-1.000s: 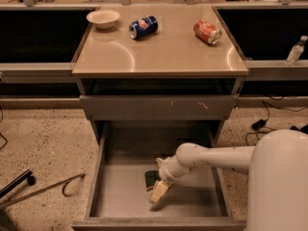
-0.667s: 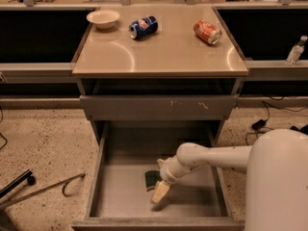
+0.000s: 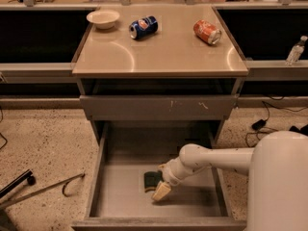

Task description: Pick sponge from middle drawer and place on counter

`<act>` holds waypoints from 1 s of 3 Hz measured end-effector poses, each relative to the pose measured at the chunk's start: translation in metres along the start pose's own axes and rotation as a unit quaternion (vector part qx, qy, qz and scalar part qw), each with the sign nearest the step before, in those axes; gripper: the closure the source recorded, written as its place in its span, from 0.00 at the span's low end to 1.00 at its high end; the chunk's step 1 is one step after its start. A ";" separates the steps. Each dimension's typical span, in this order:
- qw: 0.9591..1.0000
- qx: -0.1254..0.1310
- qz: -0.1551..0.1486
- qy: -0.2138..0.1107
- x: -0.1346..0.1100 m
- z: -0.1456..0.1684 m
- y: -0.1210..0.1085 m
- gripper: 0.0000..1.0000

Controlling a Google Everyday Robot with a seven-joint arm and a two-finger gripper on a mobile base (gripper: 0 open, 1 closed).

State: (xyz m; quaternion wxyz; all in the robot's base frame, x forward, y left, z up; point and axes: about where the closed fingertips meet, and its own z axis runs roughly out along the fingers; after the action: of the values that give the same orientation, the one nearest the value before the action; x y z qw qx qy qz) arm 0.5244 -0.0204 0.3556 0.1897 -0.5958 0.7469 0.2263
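Camera view is looking down on a glossy beige, square-topped table [image 3: 163,52] capping a grey metal cabinet. Below the table, a wide grey metal drawer [image 3: 120,198] with a flat bottom and low walls is standing pulled right out toward me. A small dark green sponge with a sliver of yellow at its edge [image 3: 152,180] is lying flat on the drawer bottom, forward of the table's front edge and roughly midway across.

The robot's white, tube-shaped arm [image 3: 216,158] is reaching in from the table's right side, crossing over the drawer wall and angling downward. This is putting its pale cream gripper [image 3: 161,190] low in the drawer, touching or just beside the sponge's right edge. Whether it is clamping the sponge or only resting against it, I cannot tell from where I am standing. I am guessing the arm is coming in slantwise because the closed grey drawer front with pale scratches [image 3: 159,107], directly under the table, is crowding the space above the open drawer's rear.

On the table, a shallow cream bowl [image 3: 103,18] is sitting at the far left corner. A blue soda can [image 3: 143,27] is lying on its side just right of the bowl, and a red soda can [image 3: 207,32] is lying near the far right corner. All three are keeping to the table's far half, so the near half is looking like the natural landing spot. Getting there is going to mean lifting the sponge clear of that closed front before swinging it up over the table's edge.
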 end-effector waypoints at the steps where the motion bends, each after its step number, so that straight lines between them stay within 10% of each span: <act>1: 1.000 0.000 0.000 0.000 0.000 0.000 0.000 0.50; 3: 1.000 -0.011 -0.003 -0.019 -0.017 -0.027 -0.002 0.95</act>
State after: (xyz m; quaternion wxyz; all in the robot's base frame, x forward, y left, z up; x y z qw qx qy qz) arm 0.5299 -0.0223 0.3872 0.1983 -0.5955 0.7388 0.2455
